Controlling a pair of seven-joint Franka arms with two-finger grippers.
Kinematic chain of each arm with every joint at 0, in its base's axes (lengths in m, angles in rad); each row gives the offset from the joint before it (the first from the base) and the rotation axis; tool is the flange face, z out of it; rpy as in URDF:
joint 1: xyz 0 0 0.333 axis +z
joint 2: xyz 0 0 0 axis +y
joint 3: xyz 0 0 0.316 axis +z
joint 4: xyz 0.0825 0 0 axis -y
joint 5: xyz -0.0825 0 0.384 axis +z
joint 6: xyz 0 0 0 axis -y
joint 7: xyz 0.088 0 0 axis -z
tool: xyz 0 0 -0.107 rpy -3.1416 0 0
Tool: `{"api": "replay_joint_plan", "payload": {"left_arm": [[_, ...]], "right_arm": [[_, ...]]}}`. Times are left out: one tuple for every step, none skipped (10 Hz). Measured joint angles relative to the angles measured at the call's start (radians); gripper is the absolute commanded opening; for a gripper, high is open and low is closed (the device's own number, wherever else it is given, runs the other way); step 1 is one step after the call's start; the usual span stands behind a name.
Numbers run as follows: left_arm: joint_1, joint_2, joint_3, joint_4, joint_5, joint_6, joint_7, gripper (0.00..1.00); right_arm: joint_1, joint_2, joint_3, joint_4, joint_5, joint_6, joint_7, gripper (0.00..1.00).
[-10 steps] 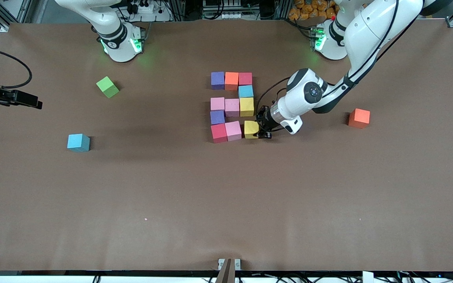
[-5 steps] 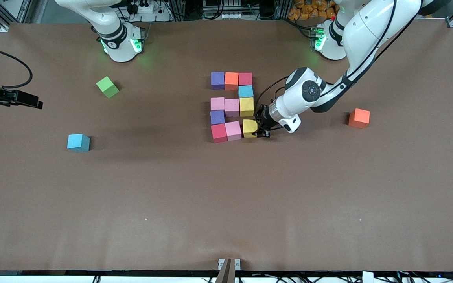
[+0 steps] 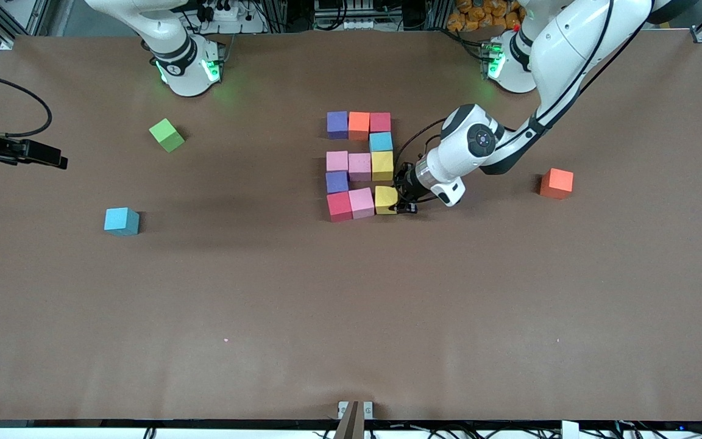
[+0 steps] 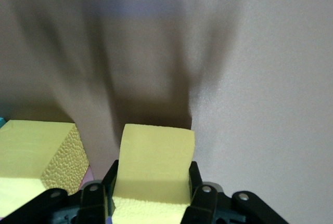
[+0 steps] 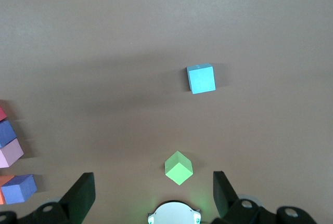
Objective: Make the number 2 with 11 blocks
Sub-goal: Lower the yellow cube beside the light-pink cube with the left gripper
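A: Where does the number 2 [image 3: 360,166] stand?

B: Mid-bench, toward the left arm's end. Ten blocks sit in the figure; the eleventh, a yellow cube [image 3: 386,199], is at the end of the row nearest the front camera, just beside the pink cube [image 3: 361,202]. The left gripper [image 3: 401,198] has its jaws clamped on that yellow cube's two side faces, low at the bench.

A: How will it handle?

B: My guess is light, soft foam with a rough, grippy skin. The wrist view shows the pitted texture on it [image 4: 154,169]. A hold on flat opposite faces, mid-height, suits it; squeezing hard would likely dent it.

A: What crowds it?

B: The other yellow cube [image 3: 382,165] in the middle row is close, with a gap between them where the figure wants one. A careless release could nudge the pink neighbour out of line.

A: And elsewhere?

B: Three spares lie well apart: an orange cube [image 3: 556,183] toward the left arm's end, a lime-green cube [image 3: 167,135] and a light-blue cube [image 3: 122,221] toward the right arm's end. The right gripper [image 5: 151,199] waits high over that end, jaws spread wide and empty.
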Motion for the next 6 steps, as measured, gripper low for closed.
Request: {"api": "replay_joint_plan", "payload": {"left_arm": [[-0.001,0.0,0.0,0.002,0.0,0.0,0.0,0.28],[-0.001,0.0,0.001,0.005,0.0,0.0,0.0,0.28],[-0.001,0.0,0.002,0.009,0.0,0.0,0.0,0.29],[-0.001,0.001,0.004,0.016,0.0,0.0,0.0,0.49],[-0.003,0.002,0.009,0.024,0.0,0.0,-0.001,0.99],[-0.015,0.004,0.021,0.031,0.0,0.0,-0.002,1.0]], "right_arm": [[0.0,0.0,0.001,0.0,0.0,0.0,0.0,1.0],[0.0,0.0,0.001,0.0,0.0,0.0,0.0,1.0],[0.0,0.0,0.001,0.0,0.0,0.0,0.0,1.0],[0.0,0.0,0.001,0.0,0.0,0.0,0.0,1.0],[0.0,0.0,0.002,0.0,0.0,0.0,0.0,1.0],[0.0,0.0,0.002,0.0,0.0,0.0,0.0,1.0]]}}
